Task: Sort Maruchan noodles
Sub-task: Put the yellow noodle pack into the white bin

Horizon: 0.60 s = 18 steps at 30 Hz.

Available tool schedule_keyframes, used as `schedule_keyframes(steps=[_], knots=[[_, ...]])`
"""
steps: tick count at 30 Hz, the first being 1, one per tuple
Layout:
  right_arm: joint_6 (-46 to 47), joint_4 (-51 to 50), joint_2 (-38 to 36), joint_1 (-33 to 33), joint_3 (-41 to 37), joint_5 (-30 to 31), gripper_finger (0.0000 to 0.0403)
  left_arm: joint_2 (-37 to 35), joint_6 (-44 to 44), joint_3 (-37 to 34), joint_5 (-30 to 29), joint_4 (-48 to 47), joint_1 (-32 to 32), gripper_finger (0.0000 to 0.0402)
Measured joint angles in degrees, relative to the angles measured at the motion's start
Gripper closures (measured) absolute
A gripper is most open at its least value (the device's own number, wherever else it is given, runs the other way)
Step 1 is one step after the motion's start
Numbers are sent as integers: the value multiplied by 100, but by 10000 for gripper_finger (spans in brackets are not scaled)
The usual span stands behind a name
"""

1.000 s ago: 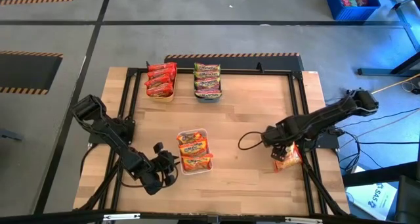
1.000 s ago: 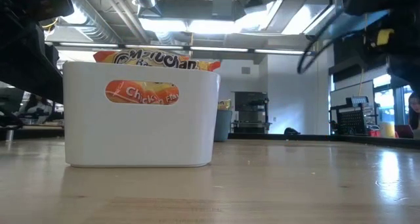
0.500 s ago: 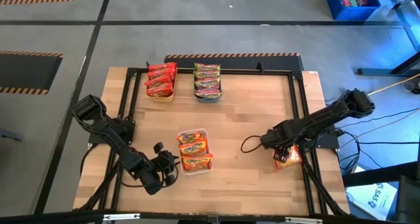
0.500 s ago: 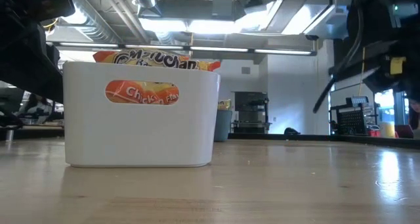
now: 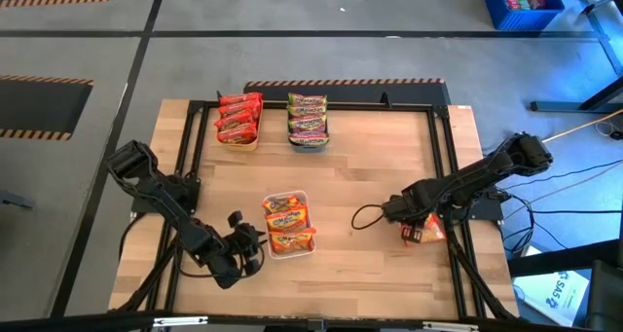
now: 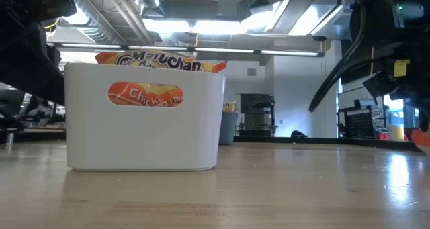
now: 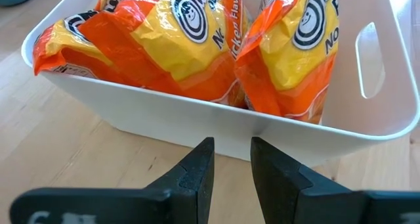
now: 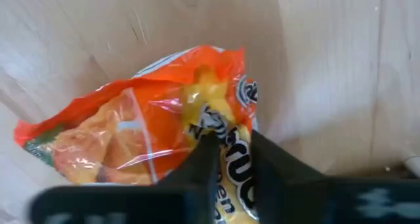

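Right jaws (image 8: 226, 142) pinched on an orange packet (image 8: 138, 129) at the counter's (image 5: 389, 157) right edge.
Left jaws (image 7: 226, 161) narrowly parted, empty — beside the white tray (image 5: 304, 198); bare wood lies between.

Low view: "Chicken Flavor" partly legible on the orange packet (image 6: 145, 95) seen through the white tray (image 6: 101, 138) handle slot; partial "Maruchan" above its rim.

Both arms low over the table

The right gripper (image 8: 226, 152) sits at the right edge, fingers pinched on an orange noodle packet (image 8: 151, 129). The left gripper (image 7: 226, 165) waits near the front left, fingers narrowly parted, holding nothing.
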Motion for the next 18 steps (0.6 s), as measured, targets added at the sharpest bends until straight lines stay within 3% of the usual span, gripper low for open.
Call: schedule_keyframes(steps=[4,18], knots=[[-94,-30,0,0,0,2,395,0,4,2,-12,10,0,308],[-230,128,0,0,0,207,402,0,71,2,-22,12,19,308]])
